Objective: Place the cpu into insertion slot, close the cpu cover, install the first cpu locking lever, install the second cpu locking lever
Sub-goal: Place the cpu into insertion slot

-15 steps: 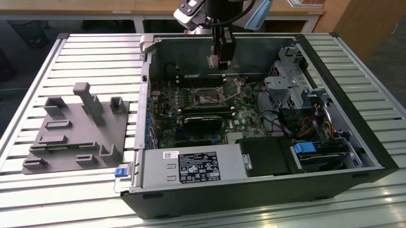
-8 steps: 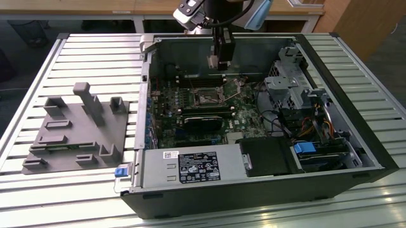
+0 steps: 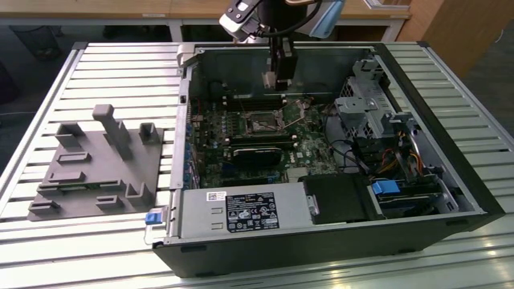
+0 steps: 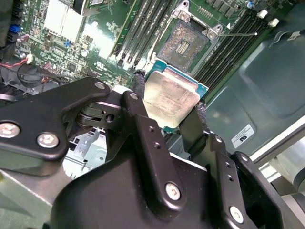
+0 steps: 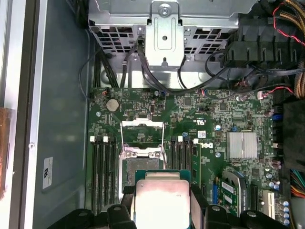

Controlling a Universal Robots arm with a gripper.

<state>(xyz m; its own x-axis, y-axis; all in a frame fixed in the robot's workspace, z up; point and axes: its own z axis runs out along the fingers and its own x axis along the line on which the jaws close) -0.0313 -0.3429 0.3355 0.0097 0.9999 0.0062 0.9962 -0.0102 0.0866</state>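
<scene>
My gripper [image 3: 277,81] hangs inside the open computer case, above the green board, shut on the cpu [image 4: 177,104]. The cpu is a flat square chip with a silvery top, pinched at two opposite edges by the black fingers [image 4: 139,90]. In the first wrist view the cpu [image 5: 161,202] sits between the fingers and covers the near part of the insertion slot [image 5: 143,164]. The insertion slot [image 4: 185,44] lies open just beyond the chip, its pin grid bare. The cpu cover [image 5: 142,125] is flipped back, away from the socket. A thin lever [image 4: 238,34] sticks out beside the socket.
Long black memory slots [image 5: 105,167] flank the socket on both sides. A black heatsink block [image 3: 257,158] lies on the board nearer the camera. A metal drive cage [image 3: 365,102] and cables fill the exterior view's right. A grey fixture [image 3: 96,162] stands on the slatted table at the left.
</scene>
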